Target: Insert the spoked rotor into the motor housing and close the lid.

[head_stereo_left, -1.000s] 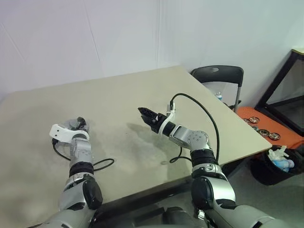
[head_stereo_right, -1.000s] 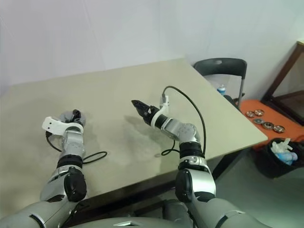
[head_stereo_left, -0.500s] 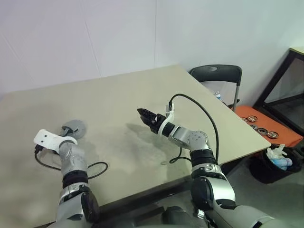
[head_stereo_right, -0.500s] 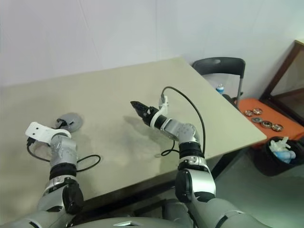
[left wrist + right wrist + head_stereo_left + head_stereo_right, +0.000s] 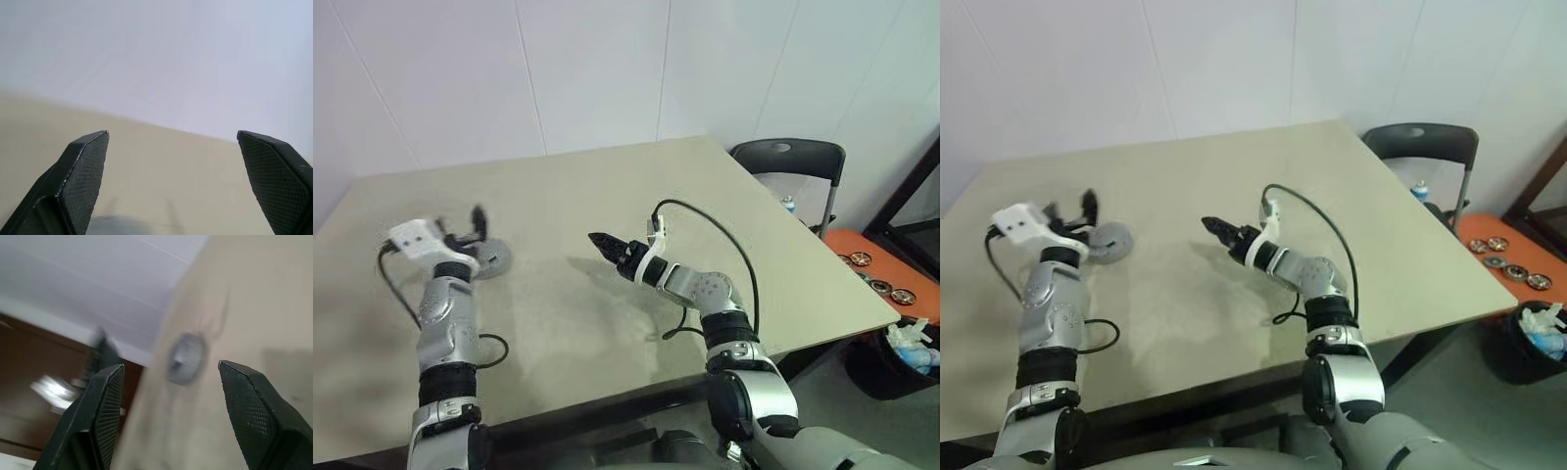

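Note:
A round silver-grey disc, the lid (image 5: 492, 259), lies flat on the beige table (image 5: 607, 186) at the left. My left gripper (image 5: 470, 227) hovers just above and beside it, motion-blurred. Its fingers (image 5: 83, 171) stand wide open with nothing between them in the left wrist view. My right gripper (image 5: 597, 240) is held over the middle of the table, pointing toward the lid (image 5: 186, 357), which shows far off between its open, empty fingers (image 5: 105, 401). The spoked rotor and the motor housing are out of view.
A black chair (image 5: 793, 162) stands past the table's right edge. Lower right are an orange surface (image 5: 876, 279) with small round parts and a dark bin (image 5: 911, 348) of rubbish. Black cables hang from both wrists onto the table.
The head camera has shifted. My left hand drew back off the lid, then rose and swung in beside it, still open. The lid stays on the table. The right gripper hardly moved.

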Robot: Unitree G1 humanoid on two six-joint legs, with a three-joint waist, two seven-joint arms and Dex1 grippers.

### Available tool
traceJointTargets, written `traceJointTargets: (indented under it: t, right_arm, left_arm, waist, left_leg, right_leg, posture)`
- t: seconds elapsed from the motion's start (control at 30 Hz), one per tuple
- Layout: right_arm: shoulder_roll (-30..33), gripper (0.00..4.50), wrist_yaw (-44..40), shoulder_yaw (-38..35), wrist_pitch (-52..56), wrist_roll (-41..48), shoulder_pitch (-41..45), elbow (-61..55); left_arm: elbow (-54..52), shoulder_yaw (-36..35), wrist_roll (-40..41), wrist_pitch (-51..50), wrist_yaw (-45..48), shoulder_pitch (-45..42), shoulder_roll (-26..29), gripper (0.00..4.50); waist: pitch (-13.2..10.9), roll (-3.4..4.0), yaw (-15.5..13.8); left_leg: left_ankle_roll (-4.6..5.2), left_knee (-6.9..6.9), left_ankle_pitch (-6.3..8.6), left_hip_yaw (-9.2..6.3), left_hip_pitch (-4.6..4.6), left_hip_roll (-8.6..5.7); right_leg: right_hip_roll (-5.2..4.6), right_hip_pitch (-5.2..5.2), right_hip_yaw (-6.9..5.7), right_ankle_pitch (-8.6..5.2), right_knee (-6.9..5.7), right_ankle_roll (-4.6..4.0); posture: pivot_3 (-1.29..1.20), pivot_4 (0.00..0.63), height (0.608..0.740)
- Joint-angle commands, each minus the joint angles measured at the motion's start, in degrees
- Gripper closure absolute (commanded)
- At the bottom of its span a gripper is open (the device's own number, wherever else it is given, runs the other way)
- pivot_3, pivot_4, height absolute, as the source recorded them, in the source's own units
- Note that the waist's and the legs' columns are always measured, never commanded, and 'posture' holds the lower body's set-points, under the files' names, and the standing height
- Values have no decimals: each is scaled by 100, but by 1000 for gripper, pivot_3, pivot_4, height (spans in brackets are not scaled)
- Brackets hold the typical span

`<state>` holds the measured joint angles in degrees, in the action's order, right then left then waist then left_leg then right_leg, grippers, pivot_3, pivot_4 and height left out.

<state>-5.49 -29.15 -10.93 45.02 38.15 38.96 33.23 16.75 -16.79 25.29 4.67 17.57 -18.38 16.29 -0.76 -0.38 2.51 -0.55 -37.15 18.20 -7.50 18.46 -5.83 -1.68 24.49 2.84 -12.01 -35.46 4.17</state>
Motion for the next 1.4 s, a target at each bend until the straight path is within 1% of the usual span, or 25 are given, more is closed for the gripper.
traceJointTargets:
  t: [0.03,0.17,0.27,0.43,0.57,0.6,0.63,0.97,1.2,1.4]
  right_arm:
    - [223,1293,-270,668,-977,-802,-131,-661]
    - [597,1293,-480,1441,-1995,-1730,-404,-1094]
    - [852,1293,-618,1695,-2479,-2095,-623,-1363]
    - [1171,1293,-754,1901,-3104,-2502,-899,-1664]
    - [1269,547,-884,1883,-3388,-2560,-976,-1638]
    - [1282,155,-896,1881,-3457,-2585,-980,-1619]
    - [1291,72,-913,1879,-3502,-2597,-982,-1603]
    - [1348,72,-925,1889,-3740,-2800,-929,-1435]
    - [1310,72,-884,1869,-3867,-2890,-886,-1352]
    - [1308,72,-847,1864,-3966,-2947,-856,-1275]
  left_arm:
    - [-244,470,-119,145,1190,356,226,45]
    - [-436,840,-160,180,2088,749,421,45]
    - [-637,793,28,39,2357,879,466,45]
    - [-698,679,30,-34,2648,976,632,45]
    - [-694,618,87,11,2862,977,684,0]
    - [-680,608,71,13,2878,971,686,0]
    - [-665,600,59,11,2884,964,680,0]
    - [-615,606,-59,-64,3029,971,897,0]
    - [-594,634,-55,-81,3133,974,891,0]
    - [-547,649,-79,-61,3202,968,869,0]
  waist:
    - [-1,1,34]
    - [-3,2,19]
    - [-4,3,-5]
    - [-5,3,-31]
    - [-6,2,-31]
    - [-6,2,-31]
    - [-6,2,-30]
    - [-7,3,-55]
    - [-8,5,-84]
    - [-9,5,-179]
  left_leg:
    - [2,0,1,4,1,1]
    - [2,4,1,5,4,6]
    - [1,2,1,3,1,10]
    - [1,-1,1,0,-3,10]
    - [1,0,1,0,-3,10]
    - [1,1,1,0,-3,10]
    - [1,1,1,0,-3,10]
    - [1,1,1,0,-3,10]
    - [1,2,1,0,-3,10]
    - [1,2,1,0,-4,11]
  right_leg:
    - [1,4,4,0,1,0]
    - [4,11,5,0,2,0]
    - [5,5,5,-1,0,0]
    - [5,-3,3,-1,1,0]
    - [6,-3,3,-1,5,0]
    - [6,-3,3,-1,5,0]
    - [6,-3,3,-1,6,0]
    - [6,-3,3,-1,6,-1]
    - [6,-3,3,-1,8,-1]
    - [7,-3,3,-1,7,-1]
  posture:
    - [0,0,740]
    - [0,0,740]
    - [0,0,740]
    - [0,0,740]
    - [0,0,740]
    - [0,0,740]
    - [0,0,740]
    - [0,0,740]
    - [0,0,740]
    - [0,0,740]
